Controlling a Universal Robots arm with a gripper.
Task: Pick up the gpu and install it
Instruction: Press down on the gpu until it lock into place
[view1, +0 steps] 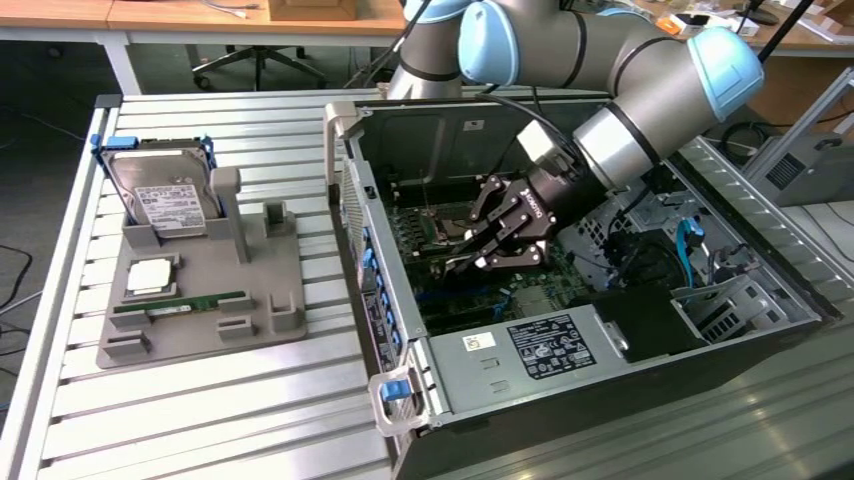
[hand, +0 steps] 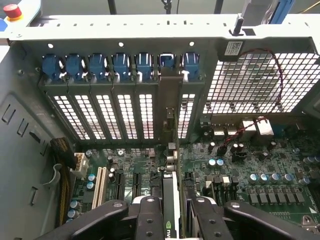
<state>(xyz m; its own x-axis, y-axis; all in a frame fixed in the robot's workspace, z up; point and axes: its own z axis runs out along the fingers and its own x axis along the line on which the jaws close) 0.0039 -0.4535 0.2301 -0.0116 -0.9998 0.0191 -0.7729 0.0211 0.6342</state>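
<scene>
The gpu (hand: 170, 192) is a thin dark card seen edge-on, standing upright over the motherboard (hand: 250, 165) inside the open computer case (view1: 350, 160). Its silvery bracket (hand: 169, 112) lies against the case's rear slot panel, in line with one of the blue slot clips (hand: 167, 62). My gripper (hand: 172, 205) is shut on the card, with a black finger (hand: 150, 215) on either side of it. In the exterior view the arm reaches down into the case and the gripper (view1: 501, 240) hangs just above the board.
A grey parts tray (view1: 274, 315) on the slatted table at the exterior view's left holds a hard drive (view1: 167, 200), a square chip (view1: 150, 275) and a green memory stick (view1: 180, 303). The power supply (view1: 534, 350) and cables crowd the case. A red stop button (hand: 12, 11) shows beyond the case.
</scene>
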